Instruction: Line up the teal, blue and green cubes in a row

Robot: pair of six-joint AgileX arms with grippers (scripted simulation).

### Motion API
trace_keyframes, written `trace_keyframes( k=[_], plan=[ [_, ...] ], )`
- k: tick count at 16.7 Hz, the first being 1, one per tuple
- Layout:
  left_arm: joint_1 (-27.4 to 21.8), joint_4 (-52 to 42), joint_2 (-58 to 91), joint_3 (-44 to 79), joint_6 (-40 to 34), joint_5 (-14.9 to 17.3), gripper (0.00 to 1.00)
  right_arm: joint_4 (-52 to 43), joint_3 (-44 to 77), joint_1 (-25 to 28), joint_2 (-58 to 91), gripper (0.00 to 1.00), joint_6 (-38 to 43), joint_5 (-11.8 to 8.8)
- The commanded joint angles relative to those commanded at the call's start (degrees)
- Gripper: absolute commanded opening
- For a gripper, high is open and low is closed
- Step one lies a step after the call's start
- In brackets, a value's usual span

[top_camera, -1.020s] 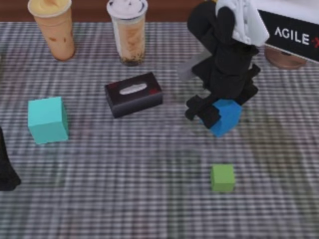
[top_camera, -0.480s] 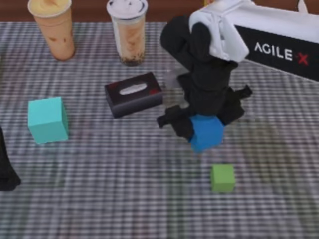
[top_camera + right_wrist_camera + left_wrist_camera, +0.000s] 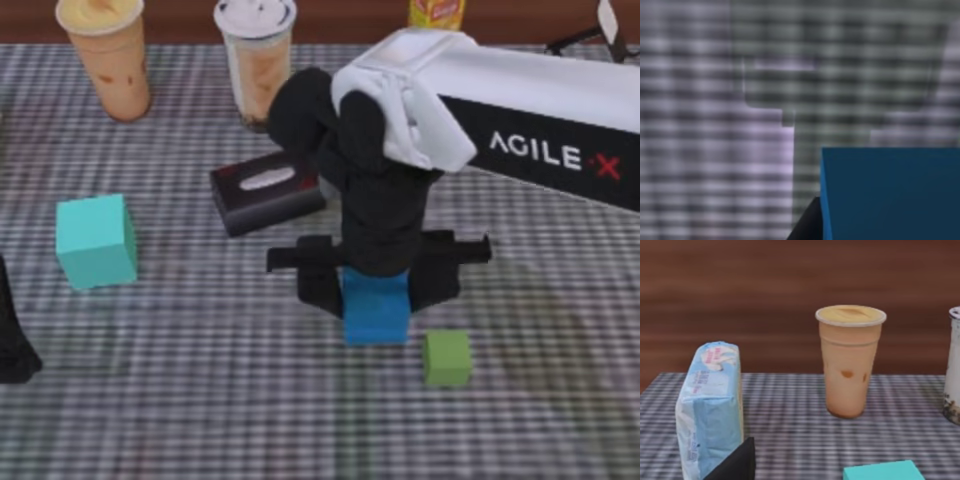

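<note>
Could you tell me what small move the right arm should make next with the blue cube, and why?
Probably lower the blue cube onto the cloth and open. The right gripper holds it just left of the green cube, apart and slightly farther back, while the teal cube sits far left. Whether the cube already touches the cloth is unclear. The left gripper is parked at the left edge.

Tablecloth (image 3: 200, 400): grey-and-white check. Cubes: light teal (image 3: 95, 240), bright blue (image 3: 376, 308), lime green (image 3: 447, 358). Tissue box (image 3: 268, 189): black.
</note>
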Motion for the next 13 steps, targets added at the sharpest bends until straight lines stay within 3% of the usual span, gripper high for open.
trace_keyframes(
  k=[8,13],
  plan=[
    [0.0,0.0,0.0,0.0,0.0,0.0,1.0,1.24,-0.82,0.42,-0.25,0.0,1.68,0.04],
    [0.0,0.0,0.0,0.0,0.0,0.0,1.0,10.51,-7.45,0.78,2.36,0.0,1.79,0.06]
  ],
)
